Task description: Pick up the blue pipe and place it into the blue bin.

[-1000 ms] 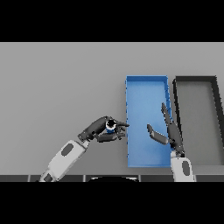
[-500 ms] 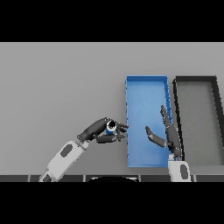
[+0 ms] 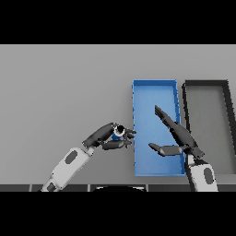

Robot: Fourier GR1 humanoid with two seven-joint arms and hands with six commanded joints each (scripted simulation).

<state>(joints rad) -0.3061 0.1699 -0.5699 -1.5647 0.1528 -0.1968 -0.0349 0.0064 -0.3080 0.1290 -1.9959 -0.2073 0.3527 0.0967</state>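
Left hand (image 3: 107,137) is curled round the blue pipe (image 3: 118,134), fingers above and thumb below, pinching it w/ its open dark end turned up toward the camera. Pipe sits just left of the blue bin (image 3: 155,92), near the bin's left wall approx. two-thirds of the way down its length; fingertips reach close to that wall, maybe touching it, can't tell. Can't tell either whether pipe is lifted off the grey table (image 3: 60,87) or resting on it. Left arm runs in from lower left, white & grey forearm angled up-right toward the bin.

Right hand (image 3: 177,136) is over the blue bin's lower right part, spread loose and holding nothing: fingers straight, pointing up-left across the bin floor, thumb sticking out to the left lower down. Its wrist crosses the bin's right wall, forearm coming up from the bottom edge at right.

Blue bin is a long rectangle, lengthwise away from the robot, right of centre. Inside shows only blue floor where the right hand doesn't cover it. Black bin (image 3: 206,85) stands just beside it on the right, parallel, same orientation, grey floor inside, narrow gap btw. the two. Its right side runs to the view's edge.
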